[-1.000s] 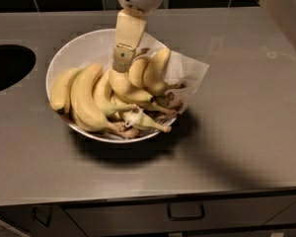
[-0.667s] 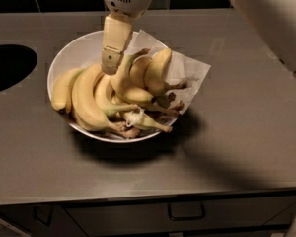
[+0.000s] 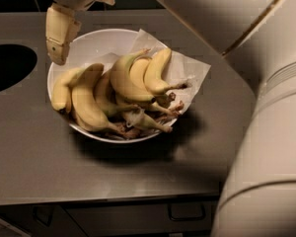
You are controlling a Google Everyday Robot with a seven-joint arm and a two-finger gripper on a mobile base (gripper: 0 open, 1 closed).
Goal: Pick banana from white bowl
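On the grey desk (image 3: 29, 147) stands the white bowl (image 3: 89, 41), paper-lined and heaped with bananas; the banana (image 3: 121, 80), strongly curved and greenish at the stem, lies mid-heap, long axis running far rim to near rim; the gripper (image 3: 57, 53) hangs over the bowl's left rim, up-left of it, carrying nothing; its fingers are wide apart.

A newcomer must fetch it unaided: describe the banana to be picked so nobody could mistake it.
On the grey counter stands the white bowl, the gripper hanging above its upper left rim. Of the fruit inside, the banana lies in the middle, arching strongly. Unlike its all-yellow neighbours, it is tinged green toward its upper end.
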